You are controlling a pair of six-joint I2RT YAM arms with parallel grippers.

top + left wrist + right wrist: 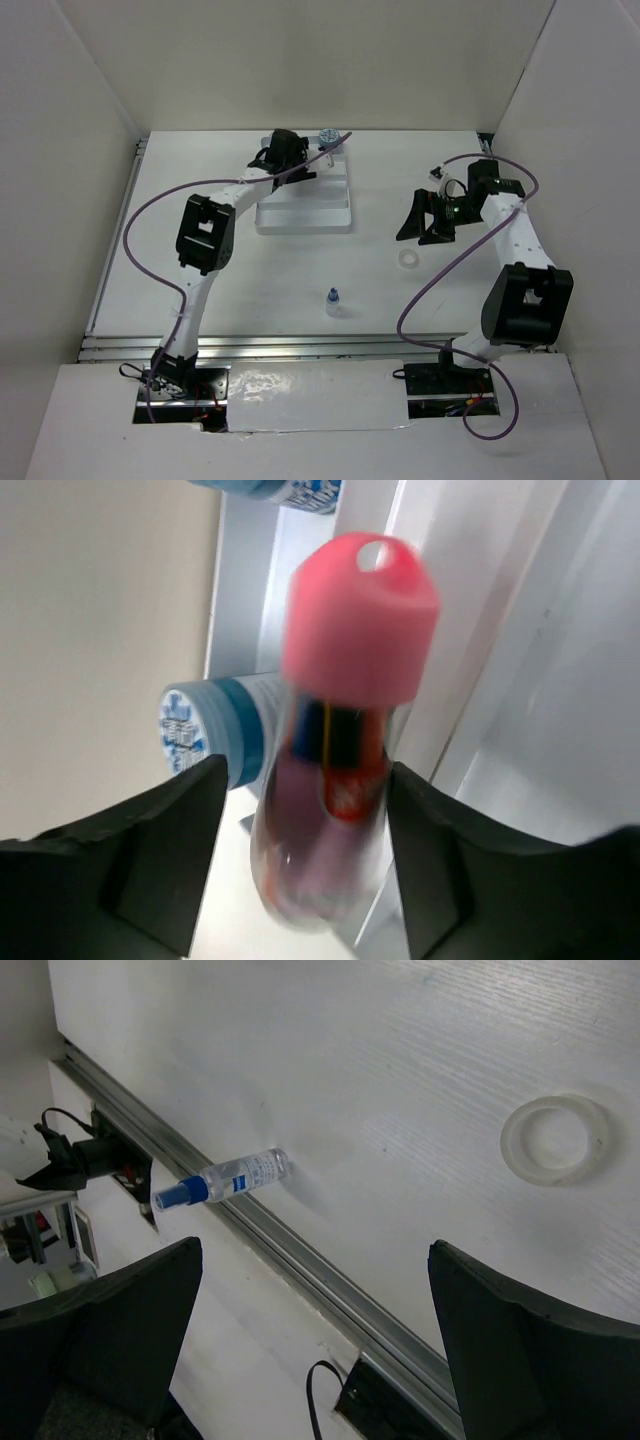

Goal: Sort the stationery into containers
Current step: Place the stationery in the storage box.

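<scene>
My left gripper (285, 152) hovers over the far end of the white divided tray (305, 205). In the left wrist view the pink-capped tube (350, 680) is blurred between its fingers (170, 830). A gap shows on the left side, so the jaws look open. Two blue pots lie in the tray, one beside the tube (215, 730) and one at the top edge (285, 490). One blue pot (327, 135) shows from above. The blue-capped bottle (332, 301) (225, 1178) and the white ring (409, 260) (557, 1140) lie on the table. My right gripper (425, 218) (312, 1250) is open and empty above them.
A metal rail (300, 1260) runs along the table's near edge, with the arm bases and cables (450, 375) in front of it. White walls enclose the table on the left, right and far sides. The tray's dividers (450, 680) stand right next to the tube.
</scene>
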